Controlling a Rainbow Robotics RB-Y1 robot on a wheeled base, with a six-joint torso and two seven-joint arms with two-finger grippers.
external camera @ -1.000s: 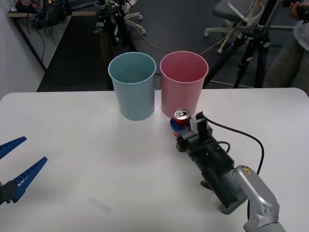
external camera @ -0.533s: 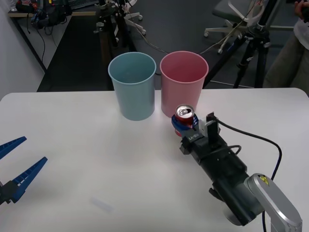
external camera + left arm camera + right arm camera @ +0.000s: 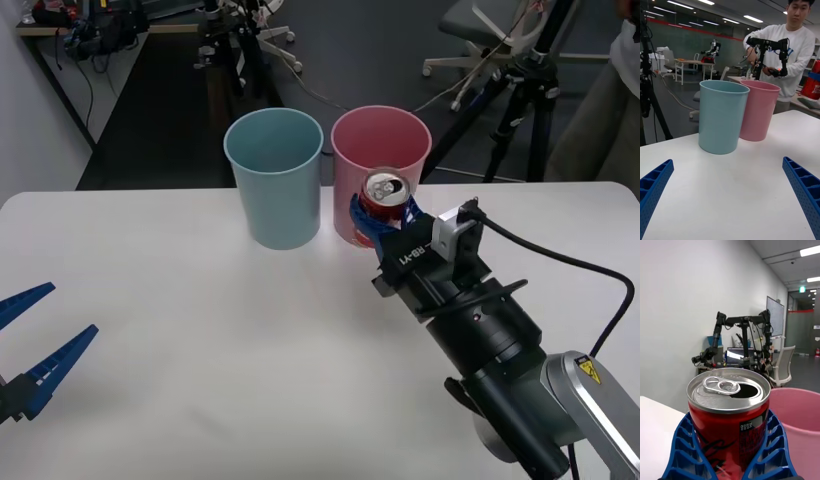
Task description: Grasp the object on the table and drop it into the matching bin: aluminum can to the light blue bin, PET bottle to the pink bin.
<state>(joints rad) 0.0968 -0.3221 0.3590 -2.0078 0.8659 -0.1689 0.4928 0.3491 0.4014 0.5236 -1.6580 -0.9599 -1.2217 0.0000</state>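
Observation:
My right gripper [image 3: 381, 213] is shut on the red aluminum can [image 3: 381, 196], holding it upright in the air in front of the pink bin [image 3: 380, 150]. In the right wrist view the can [image 3: 728, 416] sits between the blue ribbed fingers [image 3: 681, 450], silver top and pull-tab up, with the pink bin [image 3: 797, 423] just beyond it. The light blue bin [image 3: 274, 175] stands to the left of the pink one, on the white table [image 3: 200, 330]. My left gripper [image 3: 35, 345] rests open at the table's left edge, facing both bins [image 3: 720, 116].
The two bins stand side by side near the table's far edge. Tripods and office chairs [image 3: 500, 60] lie beyond it on the dark floor. A black cable [image 3: 560, 265] trails from my right wrist over the table.
My right gripper has lifted the can off the table and carried it up and slightly forward, to the pink bin's front. The left arm has not moved.

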